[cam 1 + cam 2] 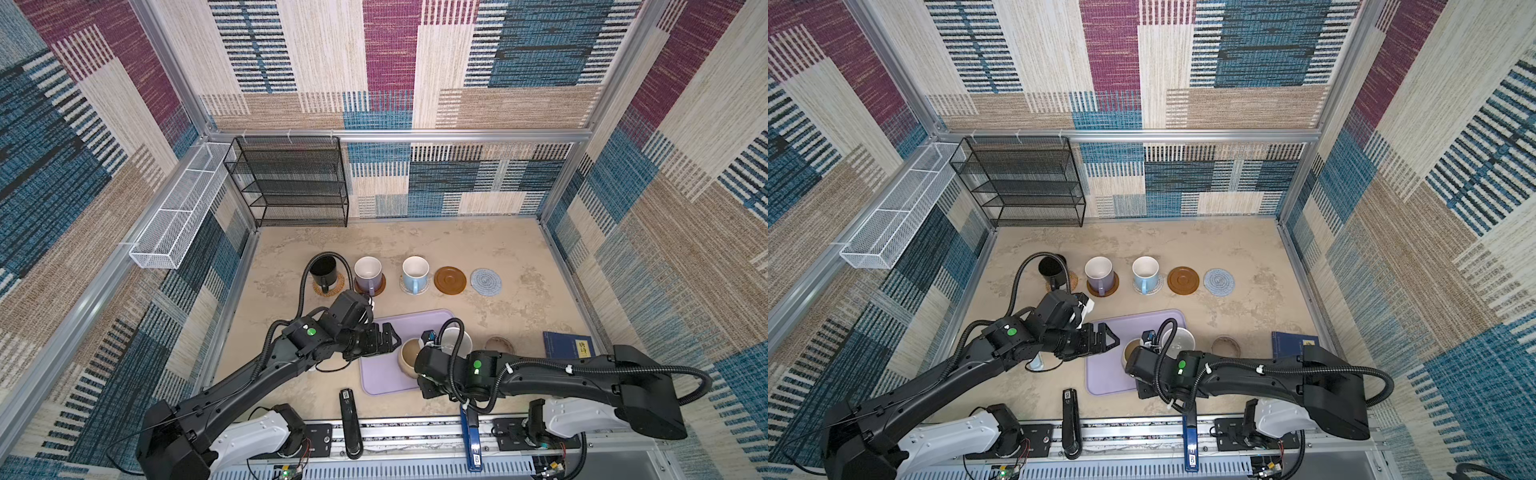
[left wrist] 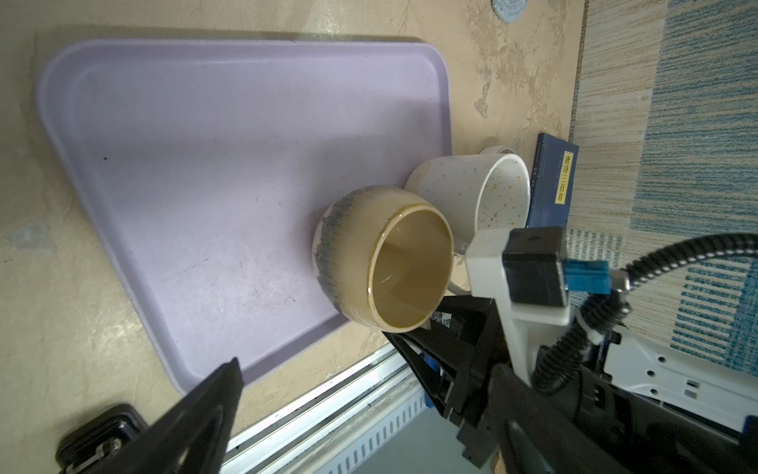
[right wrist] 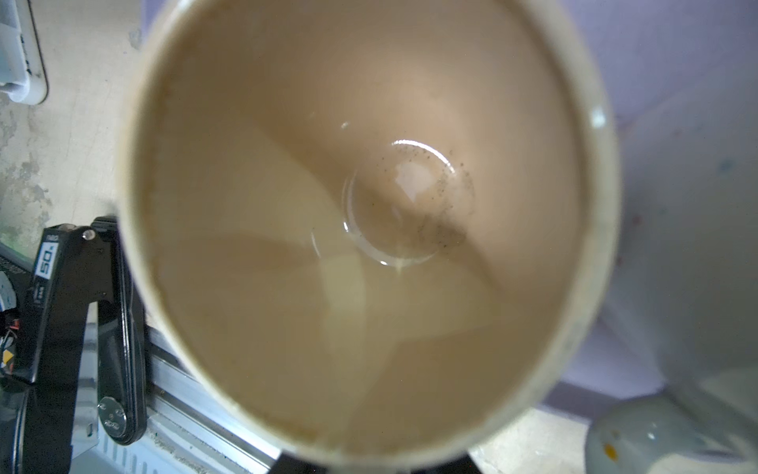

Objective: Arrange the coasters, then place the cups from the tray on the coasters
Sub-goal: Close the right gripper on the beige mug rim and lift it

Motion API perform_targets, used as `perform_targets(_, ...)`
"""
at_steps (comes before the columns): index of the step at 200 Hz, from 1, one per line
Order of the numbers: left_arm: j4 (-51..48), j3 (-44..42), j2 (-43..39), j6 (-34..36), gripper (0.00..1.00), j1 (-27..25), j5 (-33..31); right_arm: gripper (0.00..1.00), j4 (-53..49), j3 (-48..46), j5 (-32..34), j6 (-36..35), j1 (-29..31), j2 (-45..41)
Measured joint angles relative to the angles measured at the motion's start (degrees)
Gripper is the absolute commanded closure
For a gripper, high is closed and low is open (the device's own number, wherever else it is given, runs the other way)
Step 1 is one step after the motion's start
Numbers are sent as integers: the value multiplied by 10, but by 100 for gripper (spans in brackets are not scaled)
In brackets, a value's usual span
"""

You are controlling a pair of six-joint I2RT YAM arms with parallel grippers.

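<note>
On the lavender tray [image 1: 382,380] stand a rounded beige mug [image 1: 409,353] and a speckled white mug [image 1: 464,338]. My right gripper [image 2: 434,322] is closing on the beige mug's near side; its handle is hidden. The mug's inside fills the right wrist view [image 3: 348,205]. My left gripper [image 1: 392,343] hangs open over the tray's left part, holding nothing. In the back row, a black mug [image 1: 323,270], a lavender mug [image 1: 368,274] and a light blue mug [image 1: 415,272] each sit on a coaster. A brown coaster [image 1: 450,280] and a blue-grey coaster [image 1: 486,282] lie bare.
A clear dish [image 1: 498,344] and a blue book [image 1: 567,345] lie right of the tray. A black stapler [image 1: 351,419] and a blue tool [image 1: 471,440] sit at the front rail. A black mesh shelf [image 1: 291,183] and a white wire basket [image 1: 178,212] stand at the back left.
</note>
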Motion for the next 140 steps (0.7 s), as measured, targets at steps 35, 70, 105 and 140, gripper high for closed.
perform_targets(35, 4, -4, -19, -3, 2, 0, -9, 79, 8, 4, 2, 0, 0, 7)
perform_targets(70, 7, 0, -8, -6, 2, 0, -7, 84, 8, 12, 15, 2, 0, 18)
perform_targets(105, 24, 1, 1, -11, 3, 0, 7, 92, 3, 21, 26, 2, 0, 19)
perform_targets(140, 27, 2, -6, -13, 3, 0, 7, 99, -5, 31, 29, 2, 1, 16)
